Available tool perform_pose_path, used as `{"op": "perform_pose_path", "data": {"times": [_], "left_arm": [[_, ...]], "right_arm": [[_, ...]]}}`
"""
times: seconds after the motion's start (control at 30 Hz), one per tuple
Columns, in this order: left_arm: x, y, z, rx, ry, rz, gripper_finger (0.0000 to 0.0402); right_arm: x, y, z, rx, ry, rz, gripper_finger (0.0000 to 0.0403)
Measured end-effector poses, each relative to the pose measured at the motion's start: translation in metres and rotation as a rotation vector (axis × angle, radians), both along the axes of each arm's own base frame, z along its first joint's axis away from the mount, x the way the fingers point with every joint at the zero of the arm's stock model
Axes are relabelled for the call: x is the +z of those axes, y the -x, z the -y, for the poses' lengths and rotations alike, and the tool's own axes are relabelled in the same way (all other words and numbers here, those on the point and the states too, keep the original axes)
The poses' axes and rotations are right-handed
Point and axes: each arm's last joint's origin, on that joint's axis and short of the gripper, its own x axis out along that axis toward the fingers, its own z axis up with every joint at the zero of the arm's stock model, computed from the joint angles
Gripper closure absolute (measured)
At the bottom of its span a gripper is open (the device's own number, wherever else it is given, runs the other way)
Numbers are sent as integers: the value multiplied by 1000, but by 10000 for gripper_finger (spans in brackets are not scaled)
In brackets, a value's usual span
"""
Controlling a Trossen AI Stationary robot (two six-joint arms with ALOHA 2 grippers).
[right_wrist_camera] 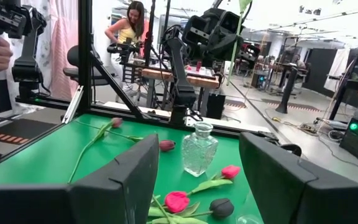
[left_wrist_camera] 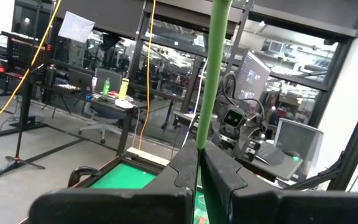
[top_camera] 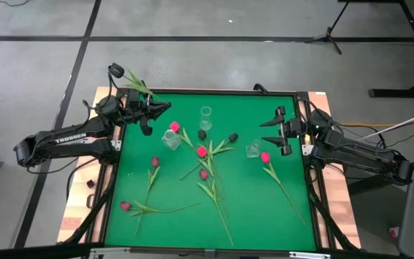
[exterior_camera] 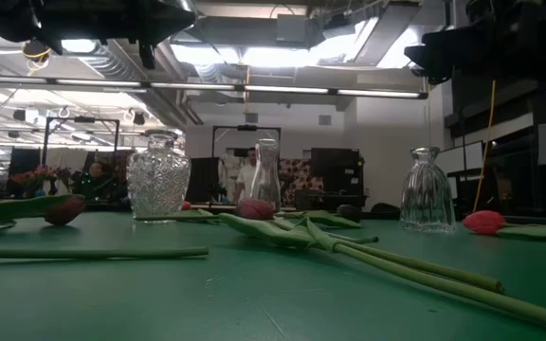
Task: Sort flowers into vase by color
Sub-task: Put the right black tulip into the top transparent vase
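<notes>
Green-matted surface (top_camera: 250, 208) in a wooden frame, on a grey concrete floor; workshop visible beyond, with a person at a bench in the right wrist view.

Left claw (top_camera: 146, 106) raised over the far-left corner of the surface. Clamped tight on the green stem of one flower (left_wrist_camera: 211, 93); stem upright between the fingers in the left wrist view. Head colour of this held flower near-black. Leaves seen trailing past the far edge in the high view.

Right claw (top_camera: 273, 130) at the right edge of the surface, fingers part open, nothing between them. Waiting.

Three clear glass vases standing upright: cut-glass vase (top_camera: 171, 139) left of centre, slim vase (top_camera: 205, 114) toward the far edge, bell-shaped vase (top_camera: 253, 150) near the right claw. All three without flowers inside.

Remaining flowers lying flat on the surface: crossed cluster (top_camera: 208, 167) at centre with pink heads and two near-black heads; single pink flower (top_camera: 266, 158) just beside the bell-shaped vase, stem running toward the near-right corner; dull magenta flower (top_camera: 154, 164) left of centre; another (top_camera: 126, 206) near the near-left corner, stem pointing right.
</notes>
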Motion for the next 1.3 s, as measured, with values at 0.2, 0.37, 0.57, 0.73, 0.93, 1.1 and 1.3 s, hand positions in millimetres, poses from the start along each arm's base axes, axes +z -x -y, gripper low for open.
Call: {"op": "perform_pose_path", "data": {"times": [0.2,0.37,0.57,0.73,0.93,1.1,1.3], "left_arm": [[0,0,0,1,0,0,392],[0,0,0,1,1,0,392],[0,0,0,0,6,1,392],[0,0,0,0,7,1,392],[0,0,0,7,9,3,392],[0,0,-1,45,16,6,392],[0,1,-3,93,97,34,392]], "right_arm": [[0,0,0,2,-19,-4,178],[0,0,0,1,-19,-4,178],[0,0,0,1,-19,-4,178],[0,0,0,1,-19,-5,178],[0,0,0,1,-19,-5,178],[0,0,0,-2,-20,-5,178],[0,0,0,-2,-20,-5,178]]}}
